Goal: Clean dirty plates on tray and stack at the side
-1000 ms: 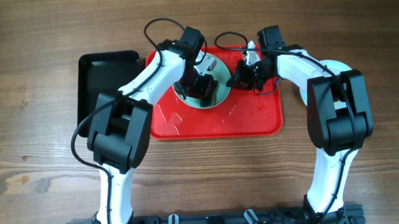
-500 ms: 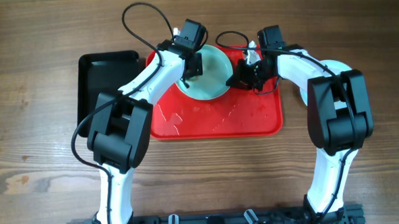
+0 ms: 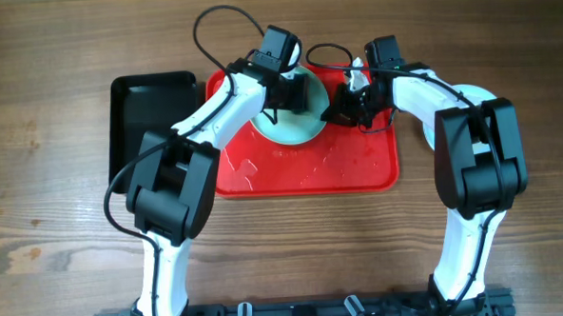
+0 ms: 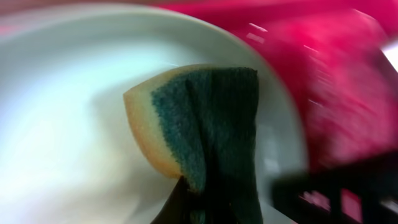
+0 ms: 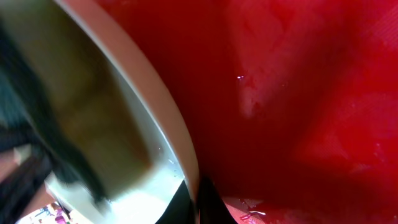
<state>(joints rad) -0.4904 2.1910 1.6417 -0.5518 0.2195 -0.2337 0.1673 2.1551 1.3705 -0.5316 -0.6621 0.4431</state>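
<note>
One pale blue plate (image 3: 285, 129) lies at the back of the red tray (image 3: 358, 164). My left gripper (image 3: 293, 93) is over the plate's far part, shut on a yellow sponge with a green scouring face (image 4: 205, 124) that presses on the plate's inner surface (image 4: 74, 112). My right gripper (image 3: 335, 110) is shut on the plate's right rim (image 5: 155, 106), one finger on each side (image 5: 194, 190), above the wet tray floor (image 5: 298, 93). The tray shows blurred in the left wrist view (image 4: 336, 81). Another plate is in view right of the red tray.
A smaller black tray (image 3: 151, 111) sits against the red tray's left side. Water drops lie on the red tray's front half (image 3: 301, 162). Wooden table (image 3: 54, 187) surrounds both trays. Cables loop above the arms at the back.
My left gripper with the sponge moved from the plate's middle to its left rim, then right along its far part. The right gripper kept its hold on the rim.
</note>
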